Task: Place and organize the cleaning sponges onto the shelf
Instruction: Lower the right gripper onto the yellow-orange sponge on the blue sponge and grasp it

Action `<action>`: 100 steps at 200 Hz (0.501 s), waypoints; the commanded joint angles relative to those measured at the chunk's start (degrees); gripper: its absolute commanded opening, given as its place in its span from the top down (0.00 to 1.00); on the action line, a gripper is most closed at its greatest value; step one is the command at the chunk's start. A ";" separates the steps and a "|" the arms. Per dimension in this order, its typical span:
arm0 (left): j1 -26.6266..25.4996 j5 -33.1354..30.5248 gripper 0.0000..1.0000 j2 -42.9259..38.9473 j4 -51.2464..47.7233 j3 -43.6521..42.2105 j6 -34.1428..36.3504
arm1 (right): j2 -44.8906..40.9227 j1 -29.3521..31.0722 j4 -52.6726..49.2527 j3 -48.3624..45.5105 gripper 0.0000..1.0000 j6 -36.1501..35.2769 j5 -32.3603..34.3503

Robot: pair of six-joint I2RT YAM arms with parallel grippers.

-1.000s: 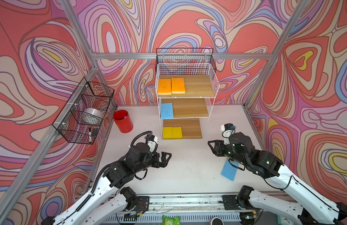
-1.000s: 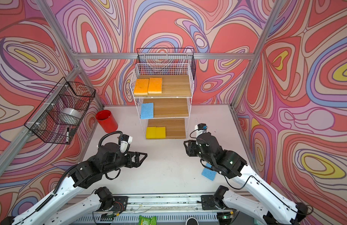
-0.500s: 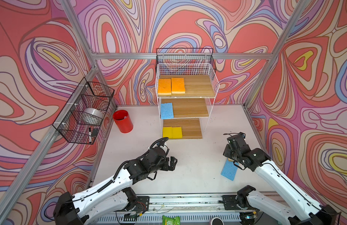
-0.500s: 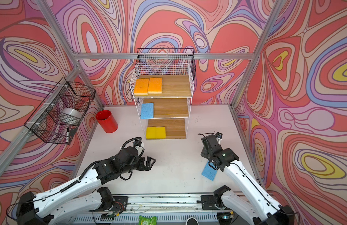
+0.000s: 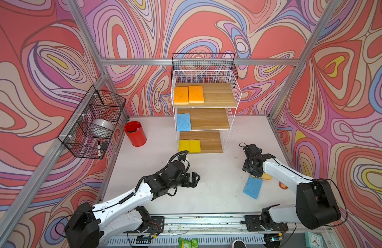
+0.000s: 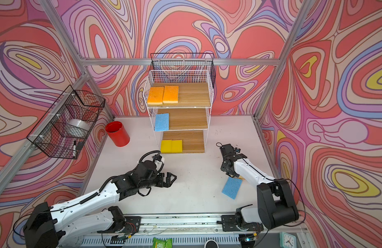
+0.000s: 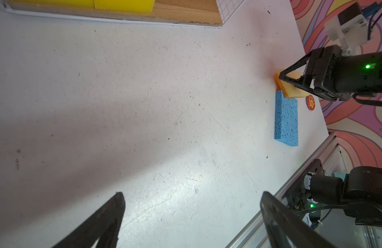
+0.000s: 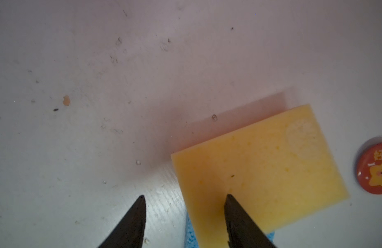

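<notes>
With the table point(image 5: 155, 171) read as a clock face in a top view, 12 o'clock at the back wall, the left gripper point(image 5: 196, 180) is found near the middle. Its jaws are spread wide and nothing is held.

The shelf point(image 5: 218, 96) is set at 12 o'clock. Five sponges are already placed on it, grouped by colour at the 9 o'clock end of each board:
- **Top board:** two orange sponges point(image 5: 181, 95) side by side.
- **Middle board:** one shelved blue sponge point(image 5: 183, 122).
- **Bottom board:** two yellow sponges point(image 5: 189, 146).

Two sponges are left, both at about 4 o'clock. A loose blue sponge point(image 5: 253, 186) lies flat. A last orange sponge point(image 8: 261, 167) lies pale side up, with one corner over the blue one's end.

The right gripper point(image 8: 185, 195) is lowered over that orange sponge, its jaws apart. One finger is seen above the sponge and the other above bare table, so nothing is clamped.

The task is judged well past halfway. The orange sponge is probably meant for the top board and the blue one for the middle.
</notes>
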 commanded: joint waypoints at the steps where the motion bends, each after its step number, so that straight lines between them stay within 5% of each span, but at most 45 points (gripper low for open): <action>1: 1.11 1.79 0.00 0.58 3.13 -0.68 -0.26 | 2.37 -0.47 2.58 0.08 0.45 -0.37 -0.54; 100: 1.59 -0.38 0.01 -7.68 -4.57 0.21 -1.83 | -2.03 -0.47 2.99 -1.38 1.00 -1.57 -1.92</action>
